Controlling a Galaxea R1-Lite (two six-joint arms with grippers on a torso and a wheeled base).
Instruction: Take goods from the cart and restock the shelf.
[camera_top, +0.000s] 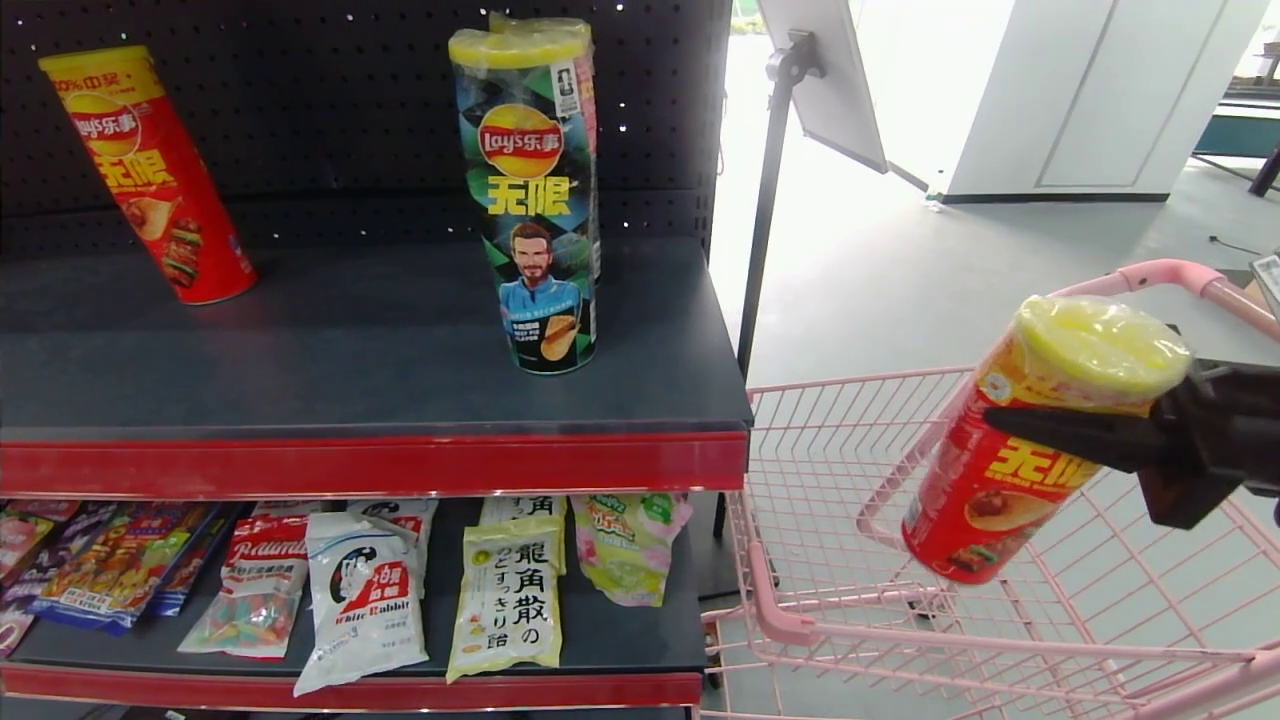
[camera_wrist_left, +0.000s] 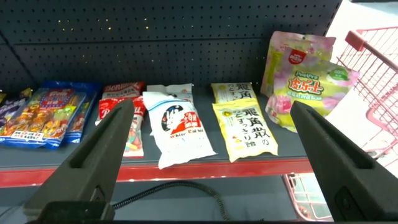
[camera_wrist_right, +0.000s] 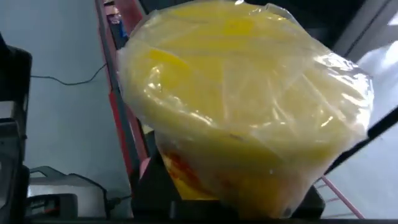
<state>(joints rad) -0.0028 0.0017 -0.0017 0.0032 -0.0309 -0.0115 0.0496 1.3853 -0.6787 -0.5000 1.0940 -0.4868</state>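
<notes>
My right gripper (camera_top: 1080, 435) is shut on a red chip can (camera_top: 1010, 470) with a yellow wrapped lid (camera_wrist_right: 242, 106), held tilted above the pink cart (camera_top: 800, 625), to the right of the shelf. On the upper shelf board (camera_top: 360, 370) a dark green chip can (camera_top: 535, 195) stands upright near the right end. Another red chip can (camera_top: 150, 175) stands at the far left. My left gripper (camera_wrist_left: 208, 155) is open and faces the lower shelf (camera_wrist_left: 186, 168), with nothing between its fingers (camera_wrist_left: 93, 162).
The lower shelf holds snack bags: white candy bags (camera_top: 365, 600), a yellow bag (camera_top: 510, 600), a pink-green bag (camera_top: 625, 545) and colourful packs (camera_top: 110, 565) at the left. A sign stand (camera_top: 770, 190) rises behind the cart. The upper board is bare between the two standing cans.
</notes>
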